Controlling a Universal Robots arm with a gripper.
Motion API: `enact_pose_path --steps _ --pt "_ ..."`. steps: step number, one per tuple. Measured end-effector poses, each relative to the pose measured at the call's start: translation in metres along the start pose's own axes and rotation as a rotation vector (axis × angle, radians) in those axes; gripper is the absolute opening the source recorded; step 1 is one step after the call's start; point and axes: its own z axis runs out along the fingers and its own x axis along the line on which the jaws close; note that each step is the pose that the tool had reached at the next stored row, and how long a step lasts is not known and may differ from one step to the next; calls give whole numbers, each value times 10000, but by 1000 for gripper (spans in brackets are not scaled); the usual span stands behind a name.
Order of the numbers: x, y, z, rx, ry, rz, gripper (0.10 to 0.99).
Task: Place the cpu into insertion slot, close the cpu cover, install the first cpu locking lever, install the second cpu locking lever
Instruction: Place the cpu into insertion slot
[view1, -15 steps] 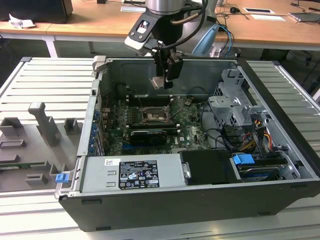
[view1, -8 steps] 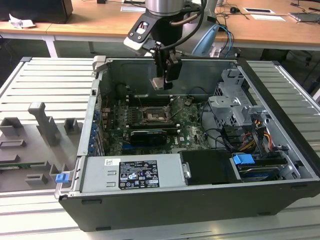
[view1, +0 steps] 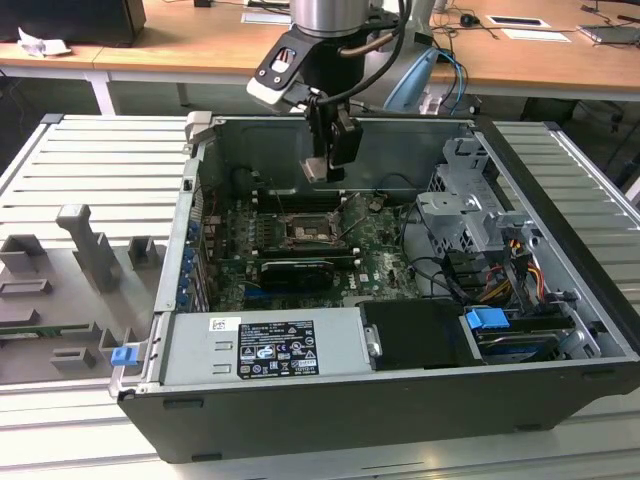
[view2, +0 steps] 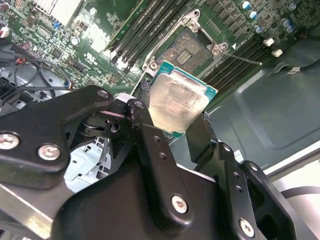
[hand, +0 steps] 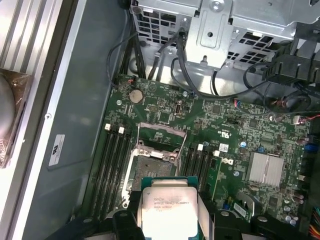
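Green motherboard (hand: 240, 130) beneath silvery cpu (hand: 169, 212) (square)

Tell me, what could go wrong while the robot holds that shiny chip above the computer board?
1. The cpu is pinched only at its edges by the jaws, so it might slip and fall onto the board.
2. It hangs in the air apart from the insertion slot; lowered crooked, it could hit the memory slots beside it.
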Motion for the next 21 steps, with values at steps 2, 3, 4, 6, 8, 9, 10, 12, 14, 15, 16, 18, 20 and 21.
enact_pose_path --steps 2,3,4,6,8,9,10,12,14,15,16,18,20,21 --pt "0 -1 10 -2 -6 68 533" --pt "0 -1 12 -3 -13 134 533" --pt "0 -2 13 -4 -21 227 533" --pt "0 -2 19 -11 -49 558 533" --pt "1 -3 32 -7 -110 819 533" --pt "9 -2 42 20 -120 857 533" --pt "27 1 54 110 -122 886 533" --pt "33 -13 85 118 -127 988 533" --pt "34 -21 122 97 -143 1122 533" --pt "34 -22 136 48 -153 1150 533" --pt "33 -22 146 30 -158 1170 533" --pt "36 -40 168 13 -167 1241 533" --pt "37 -44 181 12 -169 1246 533" --pt "37 -47 189 6 -170 1247 533"
